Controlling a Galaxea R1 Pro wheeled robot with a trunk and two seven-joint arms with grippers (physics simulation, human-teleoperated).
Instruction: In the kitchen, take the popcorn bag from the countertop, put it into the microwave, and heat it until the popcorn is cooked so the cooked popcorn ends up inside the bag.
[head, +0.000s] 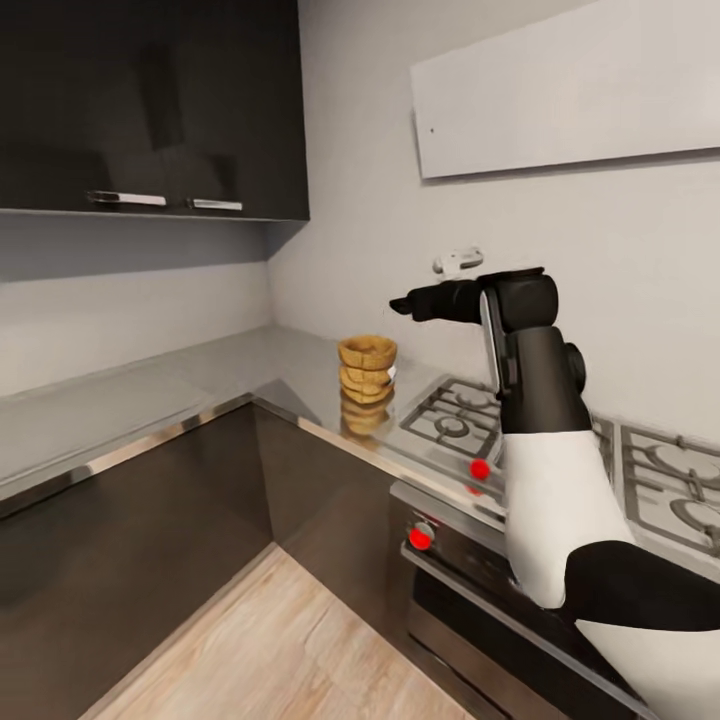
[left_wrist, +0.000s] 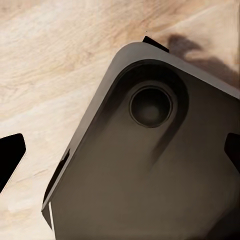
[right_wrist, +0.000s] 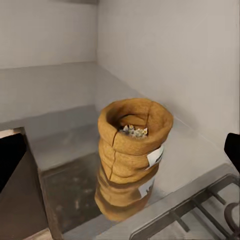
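The tan popcorn bag (head: 367, 383) stands upright on the grey countertop (head: 120, 410), near the inner corner and just beside the stove. In the right wrist view the popcorn bag (right_wrist: 134, 150) has its rolled top open, with kernels showing inside. My right gripper (head: 408, 303) hangs open, above and a little to the right of the bag, apart from it; its dark fingertips (right_wrist: 11, 159) sit at the picture's edges. My left gripper (left_wrist: 120, 152) is open and points down at my own dark base (left_wrist: 150, 165) and the wood floor. The microwave is out of view.
A gas stove (head: 455, 410) with red knobs (head: 480, 468) lies right of the bag, with a built-in oven (head: 480, 590) below it. Dark upper cabinets (head: 150, 100) hang at the left and a white hood (head: 560, 90) over the stove. Pale wood floor (head: 290, 650) lies in front.
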